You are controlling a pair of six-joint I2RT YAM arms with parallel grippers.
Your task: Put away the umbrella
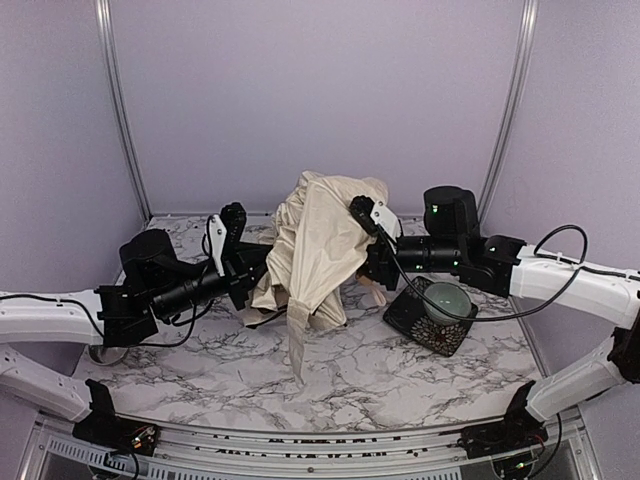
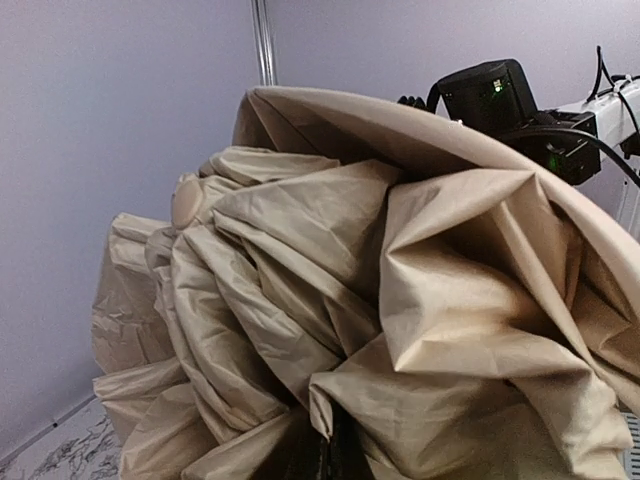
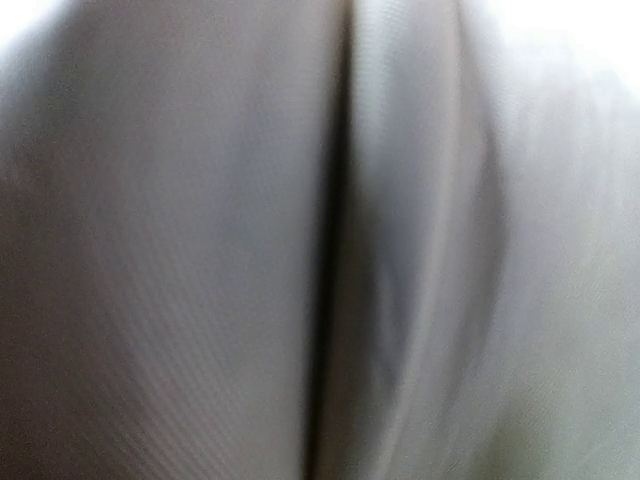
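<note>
The umbrella is a bunched heap of cream-beige fabric held up over the middle of the marble table, between my two arms. One strip of its fabric hangs down to the tabletop. My left gripper reaches into the heap from the left. In the left wrist view its dark fingers are shut, with a fold of the umbrella caught at them. My right gripper is buried in the fabric on the right, its fingers hidden. The right wrist view holds only blurred fabric pressed against the lens.
A black square tray with a pale green bowl on it lies on the table under my right arm. Lilac walls with metal posts close in the back and sides. The umbrella's hanging strip reaches the table's middle.
</note>
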